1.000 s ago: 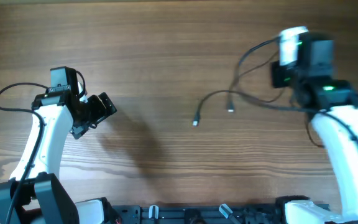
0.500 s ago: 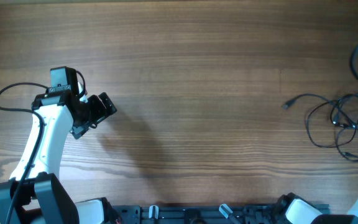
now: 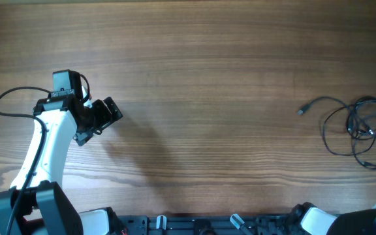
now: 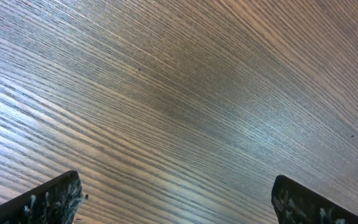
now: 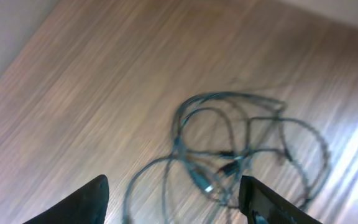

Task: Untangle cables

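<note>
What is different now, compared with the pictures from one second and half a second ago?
The cables moved right. A second ago they hung from the right gripper near the middle of the table; now they lie released in a loose heap at the right edge. That gripper is open above them, its fingers apart. The left arm and left gripper did not move.

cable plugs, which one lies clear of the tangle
The plug on the lone strand stretched away from the cables; the other plugs sit inside the tangled loops.
</note>
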Motion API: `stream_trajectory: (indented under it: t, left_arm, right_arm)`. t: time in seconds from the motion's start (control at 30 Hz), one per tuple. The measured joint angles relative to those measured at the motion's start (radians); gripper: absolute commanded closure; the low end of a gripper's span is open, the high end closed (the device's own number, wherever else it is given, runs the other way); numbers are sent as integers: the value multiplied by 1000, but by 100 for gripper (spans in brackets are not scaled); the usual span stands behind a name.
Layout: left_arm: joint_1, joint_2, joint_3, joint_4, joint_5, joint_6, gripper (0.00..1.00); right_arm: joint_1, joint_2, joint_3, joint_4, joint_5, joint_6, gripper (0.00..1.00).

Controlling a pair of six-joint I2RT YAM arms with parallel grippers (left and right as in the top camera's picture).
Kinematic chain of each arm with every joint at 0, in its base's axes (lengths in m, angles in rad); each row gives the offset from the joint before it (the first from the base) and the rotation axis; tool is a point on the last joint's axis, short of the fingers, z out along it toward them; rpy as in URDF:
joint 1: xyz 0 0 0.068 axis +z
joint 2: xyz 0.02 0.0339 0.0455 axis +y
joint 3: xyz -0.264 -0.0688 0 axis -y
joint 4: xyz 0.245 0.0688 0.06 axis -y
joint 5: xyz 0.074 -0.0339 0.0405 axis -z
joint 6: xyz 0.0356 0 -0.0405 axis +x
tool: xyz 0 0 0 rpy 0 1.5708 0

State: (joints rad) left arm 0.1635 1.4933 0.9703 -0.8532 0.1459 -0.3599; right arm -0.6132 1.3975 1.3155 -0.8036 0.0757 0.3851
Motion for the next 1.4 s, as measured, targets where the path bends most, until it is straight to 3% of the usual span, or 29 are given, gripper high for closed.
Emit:
stream_trajectory:
  t: [0.23, 0.3, 0.33, 0.5, 0.57, 0.63, 0.77, 0.97, 1.07, 1.23, 1.4]
  left_arm:
    - [0, 0, 0, 0, 0, 0, 0]
    - [0, 0, 0, 0, 0, 0, 0]
    - [0, 0, 0, 0, 0, 0, 0]
    - [0, 0, 0, 0, 0, 0, 0]
    - [0, 0, 0, 0, 0, 0, 0]
    - [0, 0, 0, 0, 0, 0, 0]
    - [0, 0, 0, 0, 0, 0, 0]
    - [0, 0, 0, 0, 0, 0, 0]
    - [0, 0, 0, 0, 0, 0, 0]
    - [0, 0, 0, 25, 21, 0, 0]
    - [-15, 0, 0, 87, 78, 0, 0]
  right_arm:
    - [0, 125, 3, -88, -268, -28, 29]
    - [1, 183, 5, -140, -315, -45, 38]
    - [3, 256, 6, -208, -321, -54, 47]
    - [5, 393, 10, -330, -201, 5, 48]
    - [5, 416, 10, -360, -92, 70, 21]
    - [5, 417, 10, -372, -17, 101, 0]
    - [-26, 417, 10, -395, 64, 168, 0]
    - [-200, 417, 10, -408, 1, 246, 0]
    - [-230, 417, 10, -371, -43, 167, 0]
    - [-201, 417, 10, -309, -345, -72, 0]
    - [-1, 417, 10, -283, -559, -286, 0]
